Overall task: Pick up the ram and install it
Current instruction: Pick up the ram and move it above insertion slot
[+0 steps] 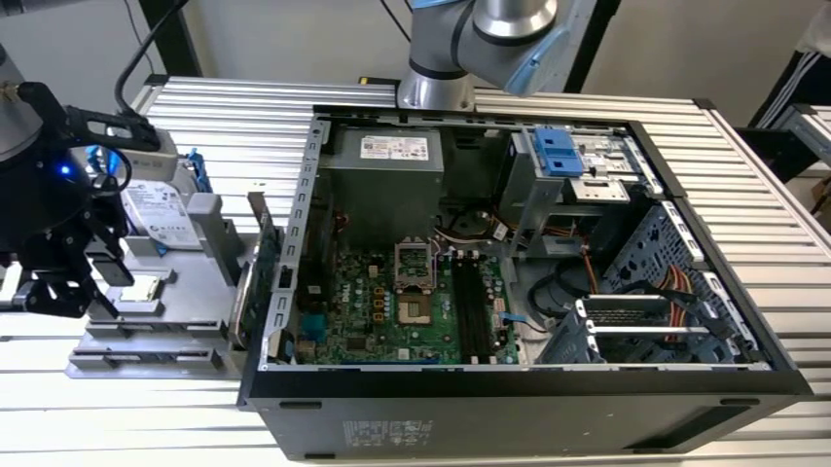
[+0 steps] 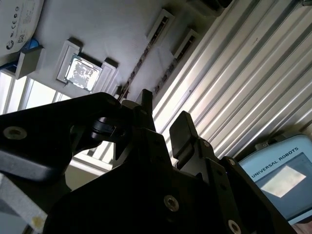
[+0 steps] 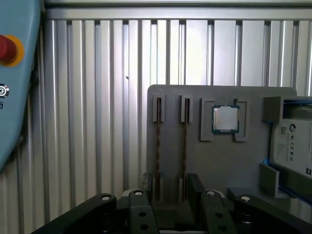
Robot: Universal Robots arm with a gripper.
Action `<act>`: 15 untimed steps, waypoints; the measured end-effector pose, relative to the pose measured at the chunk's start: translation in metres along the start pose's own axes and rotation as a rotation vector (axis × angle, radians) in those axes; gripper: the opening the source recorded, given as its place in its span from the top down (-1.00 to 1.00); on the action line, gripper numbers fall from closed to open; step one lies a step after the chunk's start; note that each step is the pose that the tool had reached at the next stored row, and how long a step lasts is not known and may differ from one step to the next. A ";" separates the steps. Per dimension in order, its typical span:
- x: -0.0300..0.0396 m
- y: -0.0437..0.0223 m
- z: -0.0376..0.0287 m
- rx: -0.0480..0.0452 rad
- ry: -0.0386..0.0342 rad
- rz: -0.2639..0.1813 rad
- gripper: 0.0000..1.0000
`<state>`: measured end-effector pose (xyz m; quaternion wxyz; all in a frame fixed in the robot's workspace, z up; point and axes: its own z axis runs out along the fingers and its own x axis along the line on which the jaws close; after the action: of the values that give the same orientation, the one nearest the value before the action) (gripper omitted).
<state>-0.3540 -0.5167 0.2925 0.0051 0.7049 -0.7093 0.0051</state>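
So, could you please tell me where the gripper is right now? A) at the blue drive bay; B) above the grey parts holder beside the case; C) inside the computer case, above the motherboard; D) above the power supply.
B: in the exterior view the gripper hangs above the grey parts holder, to the exterior view's left of the open computer case, with its jaws open.

The table is made of long, shiny silver strips with thin grooves between them. Behind it is a plain, pale wall. A black post goes up in front of the wall. The light is soft and even. At the exterior view's right, beside the table, sits a dark shape, maybe a stand.
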 end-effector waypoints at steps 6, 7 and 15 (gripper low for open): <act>0.0000 0.0000 0.0004 0.0000 0.0000 0.000 -1.00; 0.0000 0.0000 0.0004 0.0001 0.0000 0.000 -1.00; 0.0006 0.0005 0.0051 0.0002 -0.0001 0.000 -1.00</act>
<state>-0.3545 -0.5174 0.2874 0.0050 0.7050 -0.7091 0.0052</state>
